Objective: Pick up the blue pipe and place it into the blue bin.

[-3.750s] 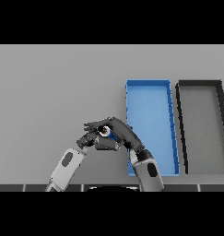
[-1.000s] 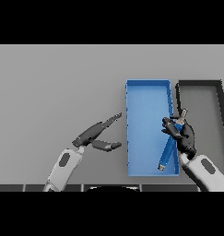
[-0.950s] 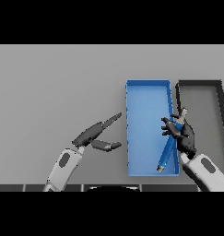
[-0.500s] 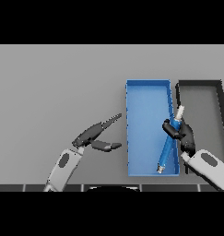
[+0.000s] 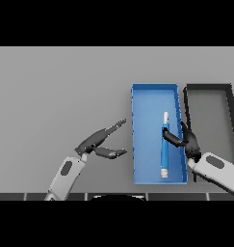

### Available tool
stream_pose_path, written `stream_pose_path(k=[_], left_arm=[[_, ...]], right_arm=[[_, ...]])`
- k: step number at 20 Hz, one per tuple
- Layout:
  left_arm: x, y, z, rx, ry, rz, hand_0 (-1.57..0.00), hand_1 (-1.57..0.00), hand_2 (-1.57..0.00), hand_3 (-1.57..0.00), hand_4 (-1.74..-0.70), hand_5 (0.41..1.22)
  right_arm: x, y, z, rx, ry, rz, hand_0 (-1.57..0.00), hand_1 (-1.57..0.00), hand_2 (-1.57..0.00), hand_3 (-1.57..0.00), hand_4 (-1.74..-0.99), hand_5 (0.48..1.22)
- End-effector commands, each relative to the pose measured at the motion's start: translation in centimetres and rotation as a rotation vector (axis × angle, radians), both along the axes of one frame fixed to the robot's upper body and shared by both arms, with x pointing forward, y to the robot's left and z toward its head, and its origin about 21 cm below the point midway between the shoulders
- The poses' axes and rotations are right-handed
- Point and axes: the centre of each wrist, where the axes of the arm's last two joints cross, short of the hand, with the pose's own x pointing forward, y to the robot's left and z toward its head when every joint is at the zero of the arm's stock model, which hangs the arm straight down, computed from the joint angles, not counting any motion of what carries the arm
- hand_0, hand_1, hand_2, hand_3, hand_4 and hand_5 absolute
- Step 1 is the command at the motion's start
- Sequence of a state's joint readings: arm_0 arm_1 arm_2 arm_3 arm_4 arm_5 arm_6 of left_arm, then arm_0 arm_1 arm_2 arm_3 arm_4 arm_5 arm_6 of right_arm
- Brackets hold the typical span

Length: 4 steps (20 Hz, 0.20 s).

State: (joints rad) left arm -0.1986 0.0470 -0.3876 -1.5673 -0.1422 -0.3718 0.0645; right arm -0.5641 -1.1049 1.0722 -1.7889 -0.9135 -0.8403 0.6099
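The blue pipe (image 5: 164,149), with white ends, lies lengthwise inside the blue bin (image 5: 142,96), close to the bin's right wall. My right hand (image 5: 189,143) sits over that right wall, its fingers (image 5: 172,139) pointing to the back and only its thumb reaching left over the pipe's middle; they are not wrapped round it. My left hand (image 5: 95,141) hovers over the table left of the bin, open, with fingers stretched toward the bin and the thumb held apart below them.
A black bin (image 5: 207,87) stands directly right of the blue one, partly behind my right forearm. Grey table stretches to the left and back.
The pipe, held tilted in my right hand above the bin, has come down to lie flat in the bin. The right hand's fingers have loosened. The left hand has barely moved.
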Motion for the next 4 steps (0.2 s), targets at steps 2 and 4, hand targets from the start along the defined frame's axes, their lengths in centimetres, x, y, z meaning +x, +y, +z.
stream_pose_path(k=[2, 4], left_arm=[[0.01, -0.35, -0.08, -0.002, 0.0, -0.009, 0.0, 0.0, 0.0, 0.0, -0.93, 0.496], [-0.1, -0.76, -0.43, -0.002, 0.004, -0.007, 0.0, 0.0, 0.0, 0.0, -0.93, 0.495]], right_arm=[[-0.03, 0.16, -0.05, -0.004, 0.007, 0.026, -0.02, -0.02, -0.02, 0.0, -1.084, 0.712], [-0.24, 0.15, 0.21, 0.0, 0.001, 0.032, -0.02, -0.02, -0.02, 0.0, -1.084, 0.714]])
